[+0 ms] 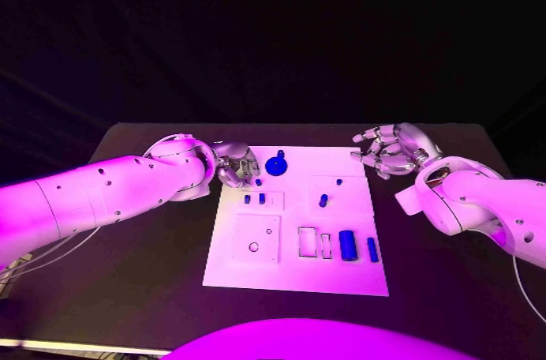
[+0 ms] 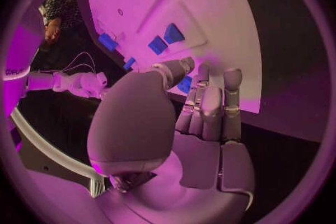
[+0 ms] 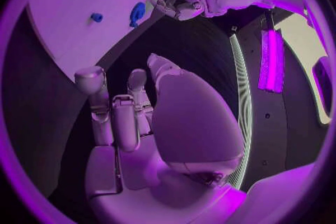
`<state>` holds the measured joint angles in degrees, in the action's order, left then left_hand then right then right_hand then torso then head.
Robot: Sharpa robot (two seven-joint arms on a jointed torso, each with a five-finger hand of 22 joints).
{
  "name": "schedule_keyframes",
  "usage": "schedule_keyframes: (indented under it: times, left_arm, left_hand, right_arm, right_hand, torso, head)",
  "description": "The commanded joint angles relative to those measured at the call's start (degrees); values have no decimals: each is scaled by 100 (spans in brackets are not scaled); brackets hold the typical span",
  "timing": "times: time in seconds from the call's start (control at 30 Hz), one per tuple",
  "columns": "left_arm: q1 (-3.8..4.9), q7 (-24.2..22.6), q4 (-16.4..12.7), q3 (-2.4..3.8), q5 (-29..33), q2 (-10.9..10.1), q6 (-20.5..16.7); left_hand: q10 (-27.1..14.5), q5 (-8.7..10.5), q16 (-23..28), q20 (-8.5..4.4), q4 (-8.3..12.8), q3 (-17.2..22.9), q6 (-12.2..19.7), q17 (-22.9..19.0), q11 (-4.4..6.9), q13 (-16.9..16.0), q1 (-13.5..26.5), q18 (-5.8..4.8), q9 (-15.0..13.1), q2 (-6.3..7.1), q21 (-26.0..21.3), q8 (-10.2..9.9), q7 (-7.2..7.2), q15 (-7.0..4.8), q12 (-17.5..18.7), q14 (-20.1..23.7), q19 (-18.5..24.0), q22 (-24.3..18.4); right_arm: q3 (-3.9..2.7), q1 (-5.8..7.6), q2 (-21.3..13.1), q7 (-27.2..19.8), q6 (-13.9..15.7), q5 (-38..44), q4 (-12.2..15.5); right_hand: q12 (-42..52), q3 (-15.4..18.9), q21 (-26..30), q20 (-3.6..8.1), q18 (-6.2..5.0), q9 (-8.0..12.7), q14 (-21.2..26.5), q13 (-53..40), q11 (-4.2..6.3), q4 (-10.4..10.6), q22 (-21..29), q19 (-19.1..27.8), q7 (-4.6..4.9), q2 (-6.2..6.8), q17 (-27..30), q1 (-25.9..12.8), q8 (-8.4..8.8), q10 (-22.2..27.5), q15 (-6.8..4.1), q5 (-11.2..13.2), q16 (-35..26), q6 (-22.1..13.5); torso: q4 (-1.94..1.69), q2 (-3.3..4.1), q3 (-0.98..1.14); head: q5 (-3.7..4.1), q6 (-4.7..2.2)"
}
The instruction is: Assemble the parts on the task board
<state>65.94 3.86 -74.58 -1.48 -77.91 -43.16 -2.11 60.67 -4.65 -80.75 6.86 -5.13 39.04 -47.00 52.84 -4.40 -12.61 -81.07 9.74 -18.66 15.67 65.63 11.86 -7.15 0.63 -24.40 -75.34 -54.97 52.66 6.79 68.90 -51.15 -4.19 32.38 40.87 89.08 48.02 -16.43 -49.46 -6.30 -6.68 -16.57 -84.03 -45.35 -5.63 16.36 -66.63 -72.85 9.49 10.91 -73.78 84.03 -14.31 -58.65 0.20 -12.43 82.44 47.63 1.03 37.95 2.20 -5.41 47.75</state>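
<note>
A black table [image 1: 136,297] is standing in a dark room, purple light is falling across it, and blackness is lying beyond its far edge.

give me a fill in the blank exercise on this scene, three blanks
1. The left hand is at the far left corner of the ____ task board.
2. The right hand is over the black ____, off the board's far right corner.
3. The round blue part near the board's far edge lies closest to the ____ hand.

Missing words: white; table; left
</note>
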Motion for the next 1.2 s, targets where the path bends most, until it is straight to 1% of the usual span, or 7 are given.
schedule_keyframes:
  times: [0.03, 0.3, 0.37, 0.5, 0.7, 1.07, 1.2]
  left_arm:
    - [0, 6, 35, 5, 184, -60, -2]
    - [4, -310, 63, 69, 1524, -381, -417]
    - [6, -558, 16, 86, 2358, -500, -539]
    - [9, -1197, -163, 101, 4512, -713, -737]
    - [8, -1950, -476, 108, 6281, -937, -839]
    - [2, -2340, -903, 108, 7292, -1117, -704]
    - [2, -2361, -980, 108, 7387, -1127, -685]
  left_hand:
    - [-74, -6, 17, 6, -9, -40, 21, -82, -12, -10, 18, -50, 12, 24, -50, -29, -1, 23, 42, 77, 10, -44]
    - [-107, -21, 315, 28, 40, 96, -308, -801, -55, -67, -87, 59, 21, -37, -383, 107, -176, 55, 56, 454, 450, -492]
    - [-63, -20, 460, 24, 59, 108, -385, -1063, -45, -115, -92, 82, 25, -44, -478, 144, -192, 48, -7, 606, 567, -596]
    - [-174, -17, 1169, 68, 136, 98, -515, -2319, -131, -221, -131, 66, 47, -95, -641, 196, -257, 116, -113, 1418, 775, -650]
    - [-421, -22, 1517, 161, 141, -80, -493, -2458, -197, -250, -53, 66, 81, -160, -910, 198, -291, 193, -131, 1755, 1035, -757]
    - [-623, -23, 1882, 247, 123, -231, -356, -2619, -286, -175, -21, 64, 122, -194, -1226, 167, -369, 277, -73, 1971, 1154, -927]
    - [-629, -23, 1901, 252, 125, -241, -343, -2628, -291, -172, -23, 64, 126, -195, -1243, 163, -375, 282, -77, 1979, 1157, -937]
  right_arm:
    - [-3, -3, -9, 104, -112, 395, -33]
    - [-7, 38, 48, 365, -858, 1741, -150]
    - [-9, 84, 94, 480, -1132, 2267, -217]
    - [-10, 138, 169, 772, -1598, 3242, -301]
    - [-11, 166, 266, 1143, -1973, 4262, -334]
    - [-3, 153, 567, 1606, -2229, 5205, -353]
    - [6, 122, 683, 1725, -2194, 5371, -407]
  right_hand:
    - [-727, -205, 161, 4, -127, 9, -96, 691, 82, 0, 64, 56, 27, 130, 124, 25, -55, 253, 22, -32, -84, 71]
    - [-2596, -1112, 181, -34, -130, 36, -118, 2577, -11, -351, -48, 12, 94, 418, 256, 124, -213, -72, 99, 0, -129, 218]
    - [-2824, -1196, 133, -44, -117, 37, -132, 2783, -23, -427, -93, -13, 91, 448, 250, 100, -244, -110, 94, 9, -122, 287]
    - [-3128, -1283, 147, -49, -119, 50, -136, 3069, -28, -512, -115, -12, 86, 492, 281, 2, -265, -253, 101, 36, -133, 359]
    - [-3349, -1267, 145, -46, -117, 71, -153, 3269, -39, -561, -131, -33, 60, 559, 272, -93, -248, -188, 109, 51, -128, 386]
    - [-3480, -1184, 86, -49, -104, 86, -176, 3416, -56, -619, -171, -83, 56, 579, 233, -162, -239, -143, 124, 74, -109, 427]
    - [-3485, -1180, 67, -48, -101, 89, -181, 3424, -56, -624, -181, -93, 56, 576, 220, -162, -234, -146, 126, 73, -102, 422]
  torso:
    - [-2, -4, -4]
    - [1, 0, 12]
    - [-4, -2, 4]
    - [-11, 12, -2]
    - [-7, 23, -10]
    - [-19, 24, -14]
    - [15, 27, -1]
  head:
    - [4, -21]
    - [106, -67]
    - [204, -90]
    - [333, -151]
    - [441, -171]
    - [497, -222]
    - [457, -226]
